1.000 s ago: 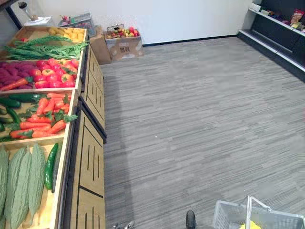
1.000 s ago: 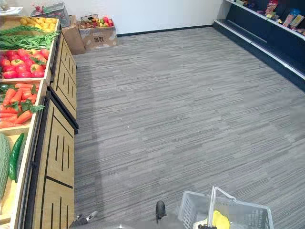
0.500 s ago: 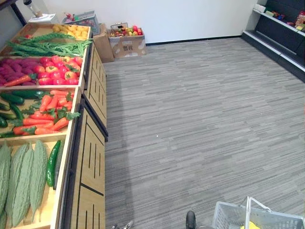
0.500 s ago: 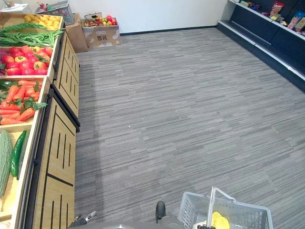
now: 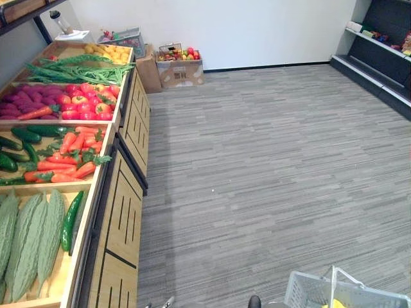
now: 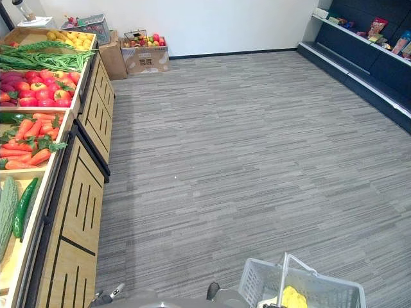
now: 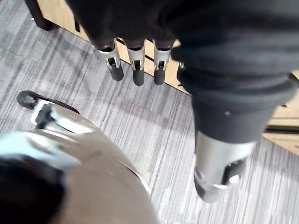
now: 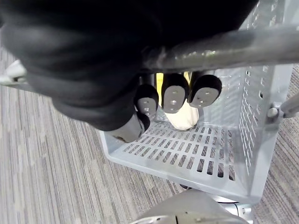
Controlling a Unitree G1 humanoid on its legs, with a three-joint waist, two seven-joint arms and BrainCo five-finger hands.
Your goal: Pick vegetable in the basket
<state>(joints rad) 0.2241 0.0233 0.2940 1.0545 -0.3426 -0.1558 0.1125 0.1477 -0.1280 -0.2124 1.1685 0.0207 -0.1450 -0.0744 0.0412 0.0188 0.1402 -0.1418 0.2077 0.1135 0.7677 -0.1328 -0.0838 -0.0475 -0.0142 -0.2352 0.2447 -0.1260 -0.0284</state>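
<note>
Left: wooden produce stand (image 5: 122,212) carries bitter gourds (image 5: 32,237), a cucumber (image 5: 69,221) and carrots (image 5: 67,154). Left robot hand (image 7: 137,60) hangs near it, fingers straight, empty. Lower right: right robot hand (image 8: 175,93) curls round handle (image 8: 219,44) of grey basket (image 6: 257,282); yellow vegetable (image 6: 294,298) lies inside.

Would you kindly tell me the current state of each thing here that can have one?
Left robot hand: open, fingers straight, holding nothing.
Right robot hand: shut on the grey basket handle.
Grey perforated plastic basket: hanging from its handle, yellow item inside.
Brown cardboard box: open, filled with produce.
</note>
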